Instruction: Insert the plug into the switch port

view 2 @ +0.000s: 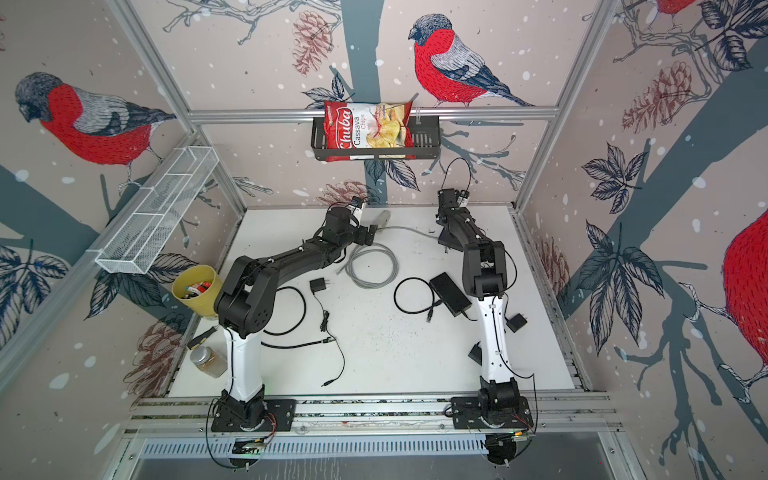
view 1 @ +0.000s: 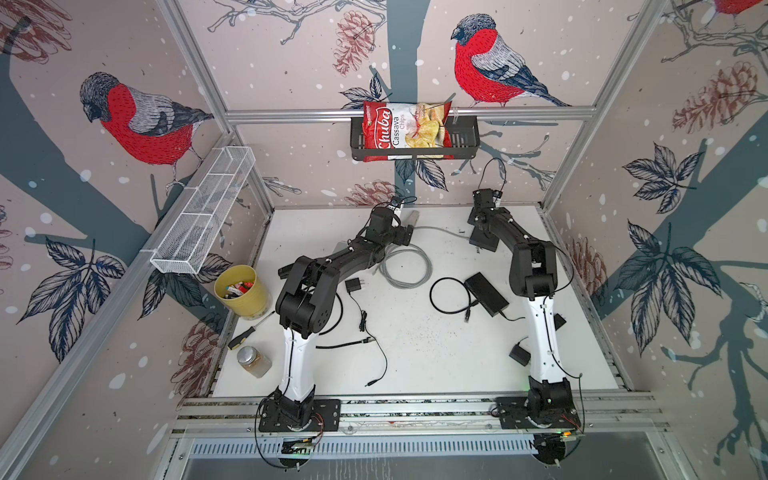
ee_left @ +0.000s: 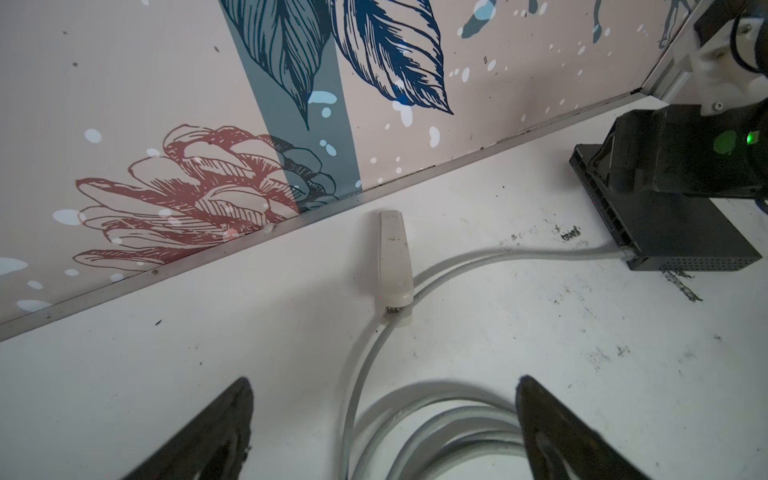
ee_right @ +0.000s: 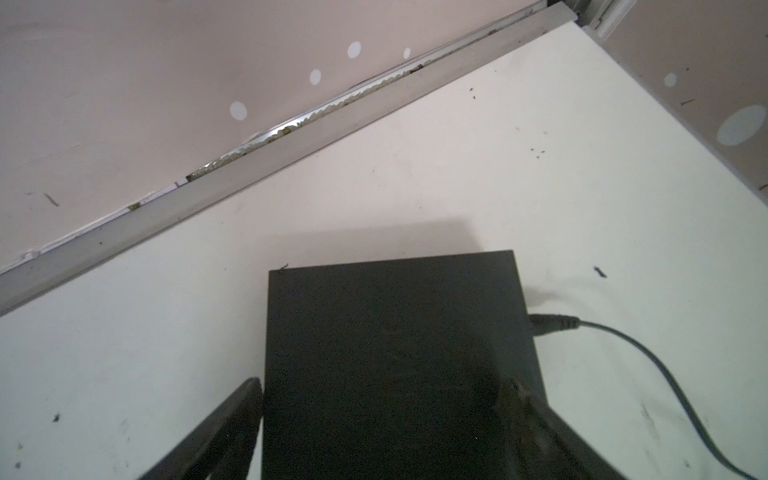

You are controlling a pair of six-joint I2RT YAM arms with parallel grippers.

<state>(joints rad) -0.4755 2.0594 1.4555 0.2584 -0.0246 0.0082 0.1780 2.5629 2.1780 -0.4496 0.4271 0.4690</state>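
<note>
Grey plug apparently home in switch port. Right gripper clamped across switch, left gripper agape, empty. Next: confirm seating, unclamp gently without tugging cable.

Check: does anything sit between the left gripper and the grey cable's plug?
Nothing blocks it. The left gripper hangs open over the cable coil, and bare table leads to the plug, which already sits at the switch. The white adapter lies off that line.

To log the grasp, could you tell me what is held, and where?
The right gripper grips the switch across its sides; the left gripper holds nothing.
</note>
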